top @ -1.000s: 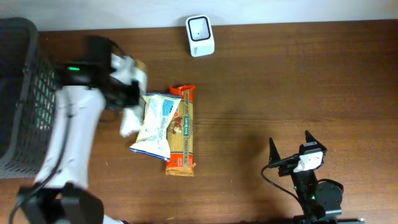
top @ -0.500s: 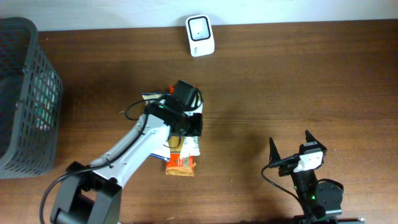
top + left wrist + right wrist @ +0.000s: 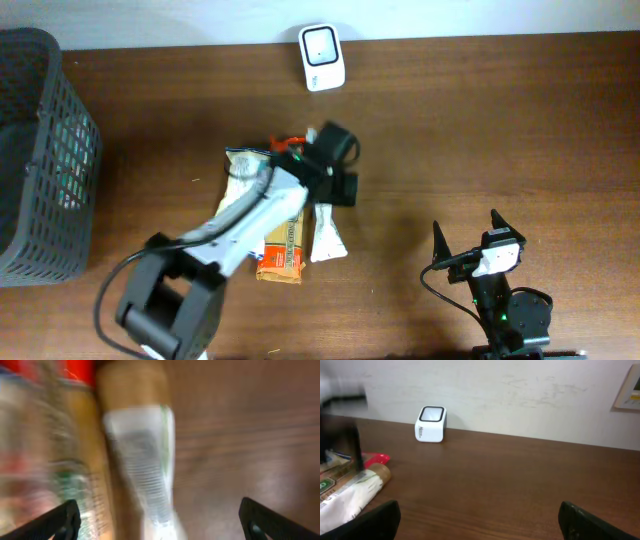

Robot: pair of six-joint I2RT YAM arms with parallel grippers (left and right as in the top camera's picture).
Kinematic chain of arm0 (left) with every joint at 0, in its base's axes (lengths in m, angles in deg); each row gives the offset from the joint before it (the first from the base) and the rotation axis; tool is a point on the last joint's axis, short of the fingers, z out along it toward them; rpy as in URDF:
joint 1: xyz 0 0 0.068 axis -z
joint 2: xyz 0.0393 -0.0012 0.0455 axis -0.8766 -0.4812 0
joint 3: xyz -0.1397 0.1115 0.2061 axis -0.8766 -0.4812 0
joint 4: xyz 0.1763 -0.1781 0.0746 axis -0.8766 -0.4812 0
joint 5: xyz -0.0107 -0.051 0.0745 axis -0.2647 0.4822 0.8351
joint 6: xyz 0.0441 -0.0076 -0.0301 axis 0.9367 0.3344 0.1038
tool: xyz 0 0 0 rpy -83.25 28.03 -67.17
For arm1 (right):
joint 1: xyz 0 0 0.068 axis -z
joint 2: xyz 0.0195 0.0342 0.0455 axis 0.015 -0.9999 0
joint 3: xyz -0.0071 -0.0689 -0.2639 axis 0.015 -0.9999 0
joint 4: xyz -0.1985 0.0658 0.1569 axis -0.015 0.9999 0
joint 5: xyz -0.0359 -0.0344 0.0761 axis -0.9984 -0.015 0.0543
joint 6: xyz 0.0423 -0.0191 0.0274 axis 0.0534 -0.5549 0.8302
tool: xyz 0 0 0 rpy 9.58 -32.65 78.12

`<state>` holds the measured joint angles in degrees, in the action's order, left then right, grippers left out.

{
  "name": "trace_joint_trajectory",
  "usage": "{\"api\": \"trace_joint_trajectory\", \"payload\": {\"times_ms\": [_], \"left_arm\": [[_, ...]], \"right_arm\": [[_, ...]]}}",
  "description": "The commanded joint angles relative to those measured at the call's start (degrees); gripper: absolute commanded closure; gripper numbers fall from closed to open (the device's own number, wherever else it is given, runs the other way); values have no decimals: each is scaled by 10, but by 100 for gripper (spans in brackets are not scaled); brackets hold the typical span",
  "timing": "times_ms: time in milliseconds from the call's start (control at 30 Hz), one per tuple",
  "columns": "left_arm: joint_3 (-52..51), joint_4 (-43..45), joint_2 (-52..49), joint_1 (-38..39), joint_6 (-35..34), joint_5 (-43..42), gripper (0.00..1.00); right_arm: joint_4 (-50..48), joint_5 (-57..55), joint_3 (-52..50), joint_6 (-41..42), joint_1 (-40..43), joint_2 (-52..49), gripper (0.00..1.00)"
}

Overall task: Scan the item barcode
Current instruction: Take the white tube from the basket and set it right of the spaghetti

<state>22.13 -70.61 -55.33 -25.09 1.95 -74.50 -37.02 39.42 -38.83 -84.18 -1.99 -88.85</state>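
Three packets lie mid-table: a long brown and orange packet (image 3: 282,245), a narrow white packet (image 3: 326,233) along its right side, and a white and blue packet (image 3: 243,170) at its upper left. My left gripper (image 3: 341,187) hovers over the top of the narrow white packet (image 3: 145,470), open wide and holding nothing; that view is blurred. The white scanner (image 3: 322,57) stands at the table's far edge, also seen as the scanner (image 3: 431,424) from the right wrist. My right gripper (image 3: 467,243) rests open near the front right, empty.
A dark mesh basket (image 3: 40,150) stands at the left edge. My left arm (image 3: 240,225) lies across the packets. Bare brown tabletop (image 3: 480,130) stretches between the packets, the scanner and the right arm.
My left arm swung from beside the basket rightward over the packets, and its gripper went from shut to open. The narrow white packet now lies right of the brown one. The right arm stayed still.
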Motion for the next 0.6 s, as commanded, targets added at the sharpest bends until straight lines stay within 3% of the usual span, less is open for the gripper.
{"api": "trace_joint_trajectory", "payload": {"times_ms": [0, 33, 100, 133, 200, 267, 367, 467, 567], "left_arm": [[190, -96, 95, -73, 146, 13, 1], [254, -130, 114, -109, 179, 24, 1], [325, -152, 148, -207, 179, 88, 1], [335, -145, 172, -321, 179, 97, 1], [335, -146, 174, -423, 179, 93, 1], [330, -146, 165, -578, 179, 30, 0], [330, -146, 119, -733, 189, -75, 0], [330, -157, 22, -786, 306, -161, 5], [330, -169, -87, -792, 403, -210, 7]], "right_arm": [[2, 1, -4, 4, 3, 4, 1], [2, 1, -4, 4, 3, 4, 1], [2, 1, -4, 4, 3, 4, 1], [2, 1, -4, 4, 3, 4, 1], [2, 1, -4, 4, 3, 4, 1], [2, 1, -4, 4, 3, 4, 1], [2, 1, -4, 4, 3, 4, 1], [2, 1, -4, 4, 3, 4, 1], [2, 1, -4, 4, 3, 4, 1]]}}
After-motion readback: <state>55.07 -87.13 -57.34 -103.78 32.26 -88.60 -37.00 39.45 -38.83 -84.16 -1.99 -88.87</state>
